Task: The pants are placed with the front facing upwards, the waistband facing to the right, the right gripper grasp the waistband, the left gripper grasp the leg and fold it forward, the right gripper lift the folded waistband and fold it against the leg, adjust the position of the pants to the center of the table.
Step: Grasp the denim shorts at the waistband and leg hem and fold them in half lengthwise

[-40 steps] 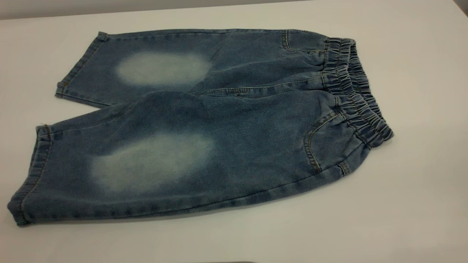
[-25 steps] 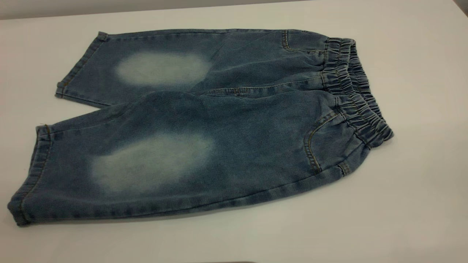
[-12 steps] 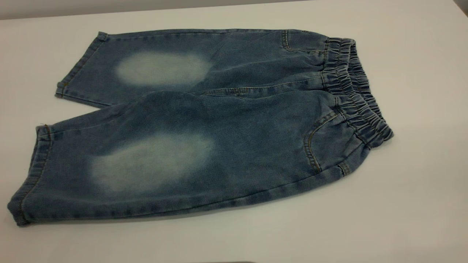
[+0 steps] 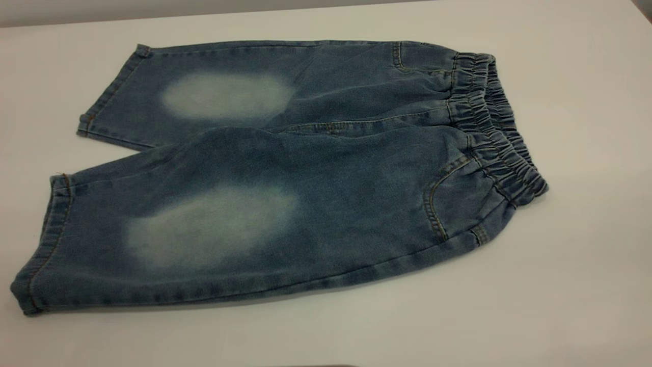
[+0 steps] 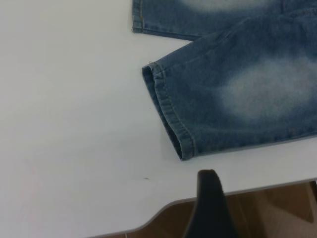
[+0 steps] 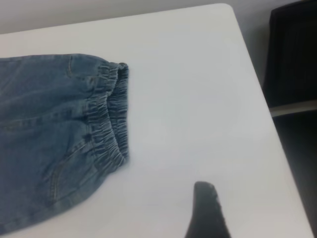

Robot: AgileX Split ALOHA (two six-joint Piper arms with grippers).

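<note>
A pair of short blue denim pants (image 4: 285, 173) is lying flat and face up on a plain white bench (image 4: 586, 255), nothing touching it. The gathered elastic waistband (image 4: 494, 127) is pointing to the right side of the exterior view, and the two wide legs are reaching out to the left. Each leg is showing a pale, faded oval at the knee (one on the far leg, one on the near leg). The near leg is overlapping the inner edge of the far leg a little. Tan stitching is curving around a front pocket just beside the waistband.

Neither arm is appearing in the exterior view. In the left wrist view, a single dark fingertip of the left gripper (image 5: 210, 198) is hanging over the bench's near edge, close to the hemmed cuff of the near leg (image 5: 168, 116) but apart from it. A brown floor (image 5: 267, 213) is showing past the bench edge.

In the right wrist view, one dark fingertip of the right gripper (image 6: 205, 210) is hovering over bare bench, near the waistband (image 6: 111, 119) but not touching it. A dark object (image 6: 294, 54) is standing past the bench's right side.

With only one fingertip showing for each arm, I cannot tell whether either set of jaws is released or clenched.
</note>
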